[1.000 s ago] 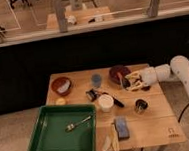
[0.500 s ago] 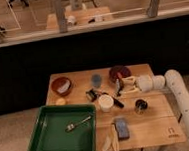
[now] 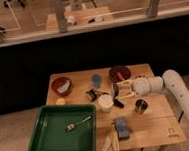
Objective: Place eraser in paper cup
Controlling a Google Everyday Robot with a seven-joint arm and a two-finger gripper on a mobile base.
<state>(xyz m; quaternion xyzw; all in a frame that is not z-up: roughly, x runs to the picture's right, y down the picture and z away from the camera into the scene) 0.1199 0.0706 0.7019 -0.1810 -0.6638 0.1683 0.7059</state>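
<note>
A white robot arm [image 3: 177, 89] reaches in from the right over a wooden table [image 3: 157, 121], and its gripper [image 3: 115, 91] sits just right of the paper cup [image 3: 105, 103], near the table's middle. The gripper is clenched, and the eraser [image 3: 117, 100], a dark narrow bar, appears to hang from it, tilted, with its lower end close beside the cup's right rim; whether that end touches the table cannot be told. The paper cup stands upright, white, just right of the green tray [image 3: 47, 145]. A metal spoon [image 3: 77, 125] lies in the tray. Behind the gripper sits a dark red bowl [image 3: 120, 73], and a blue-grey cup [image 3: 96, 80] stands to that bowl's left. A second reddish bowl [image 3: 61, 85] with something pale inside is at the table's back left, with a small yellow-orange item [image 3: 60, 101] in front of it. A small dark object [image 3: 92, 95] lies left of the paper cup. A small shiny metal can [image 3: 139, 106] stands right of the eraser. Near the front edge lie a blue-grey block [image 3: 122, 127] and a pale banana-like item [image 3: 110, 141].
</note>
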